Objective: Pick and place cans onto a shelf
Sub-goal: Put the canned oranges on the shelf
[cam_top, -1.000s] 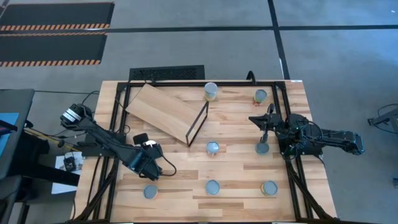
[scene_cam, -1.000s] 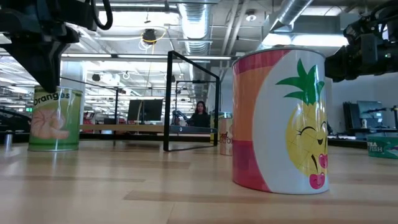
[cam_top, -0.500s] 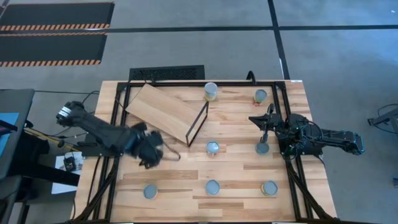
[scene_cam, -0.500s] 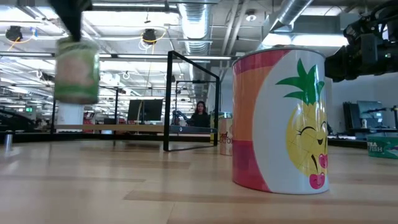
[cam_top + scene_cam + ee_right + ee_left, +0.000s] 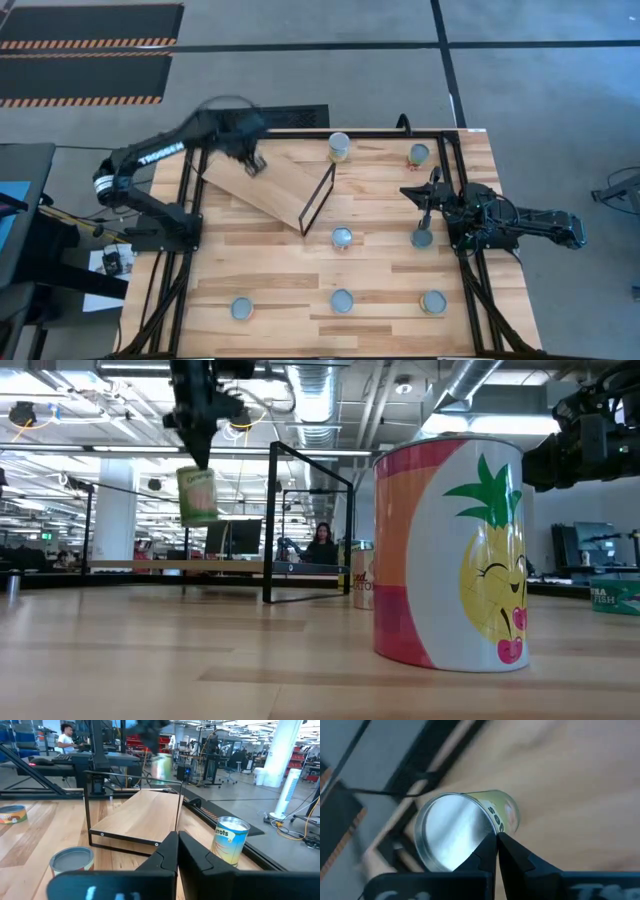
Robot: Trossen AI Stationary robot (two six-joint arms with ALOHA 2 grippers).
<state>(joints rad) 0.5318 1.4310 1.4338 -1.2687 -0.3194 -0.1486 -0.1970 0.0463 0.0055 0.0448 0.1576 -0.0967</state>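
Note:
My left gripper [image 5: 251,163] is shut on a yellow-green can [image 5: 198,495] and holds it high over the far left part of the tilted plywood shelf [image 5: 268,182], whose black frame [image 5: 318,198] stands at its right end. The can's silvery top [image 5: 451,839] shows left of the middle in the left wrist view. My right gripper [image 5: 415,195] is shut and empty at the table's right, just far of a can [image 5: 422,238]. Several more cans stand upright on the table, among them one at the middle [image 5: 342,238] and one at the far edge [image 5: 339,146]. My left gripper pinches the can by the rim of its top [image 5: 489,829], at one side of the can, between its two fingers. The fingers come from above, pointing down. The can hangs below them, a little tilted, lifted clear of the shelf and the table.
Three cans stand in a row near the front edge [image 5: 241,308], [image 5: 342,300], [image 5: 433,301], and one at the far right [image 5: 419,154]. A pineapple-labelled can [image 5: 450,555] stands close in the low view. A black metal frame [image 5: 440,131] runs round the table.
My left gripper has lifted the yellow-green can off the table's near left part, swung up and toward the far edge, and now holds it above the shelf. The can was standing on the table a second ago and now hangs clear.

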